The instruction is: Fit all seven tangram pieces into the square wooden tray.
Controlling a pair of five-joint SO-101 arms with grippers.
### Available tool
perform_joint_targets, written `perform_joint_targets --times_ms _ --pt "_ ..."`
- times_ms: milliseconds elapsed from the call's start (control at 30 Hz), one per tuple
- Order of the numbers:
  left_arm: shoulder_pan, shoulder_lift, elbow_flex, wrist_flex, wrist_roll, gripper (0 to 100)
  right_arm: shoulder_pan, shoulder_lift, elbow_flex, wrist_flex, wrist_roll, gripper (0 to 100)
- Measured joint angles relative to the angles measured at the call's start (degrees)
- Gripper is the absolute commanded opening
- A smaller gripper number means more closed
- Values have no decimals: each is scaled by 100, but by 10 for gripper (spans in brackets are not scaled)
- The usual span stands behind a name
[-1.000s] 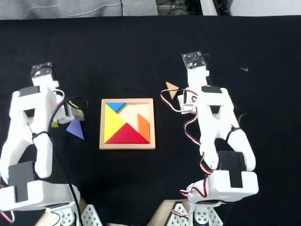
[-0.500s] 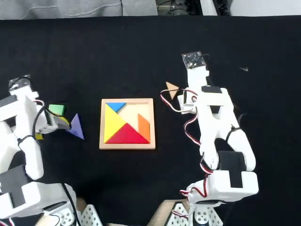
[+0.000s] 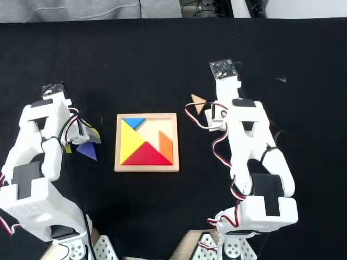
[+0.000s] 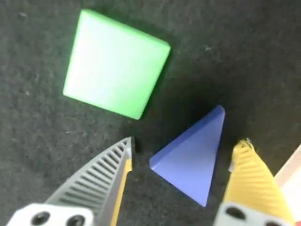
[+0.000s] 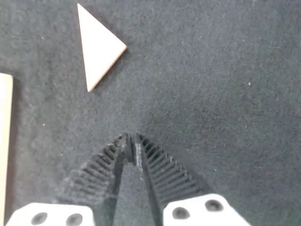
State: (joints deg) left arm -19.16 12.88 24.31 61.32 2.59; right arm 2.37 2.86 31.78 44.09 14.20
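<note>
left gripper (image 4: 186, 142) is spread wide, with the blue triangle (image 4: 193, 160) lying between its fingers on the black worktop (image 3: 162, 65), green square (image 4: 115, 63) just beside it. right gripper (image 5: 131, 137) is pressed together near the pale wooden triangle (image 5: 99, 47). wooden tray (image 3: 146, 115) holds yellow, red, orange and blue pieces.

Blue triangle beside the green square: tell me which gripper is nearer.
Left. The left gripper is open with a finger on each side of the blue triangle. The right gripper is shut beyond the wooden tray, by the tan triangle.
</note>
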Motion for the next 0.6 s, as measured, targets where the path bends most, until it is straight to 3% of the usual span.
perform_joint_targets --times_ms 200,600 --pt "0 35 -26 0 9 197 0 0 0 0 0 12" --pt "185 35 -149 325 9 188 0 0 0 0 0 12"
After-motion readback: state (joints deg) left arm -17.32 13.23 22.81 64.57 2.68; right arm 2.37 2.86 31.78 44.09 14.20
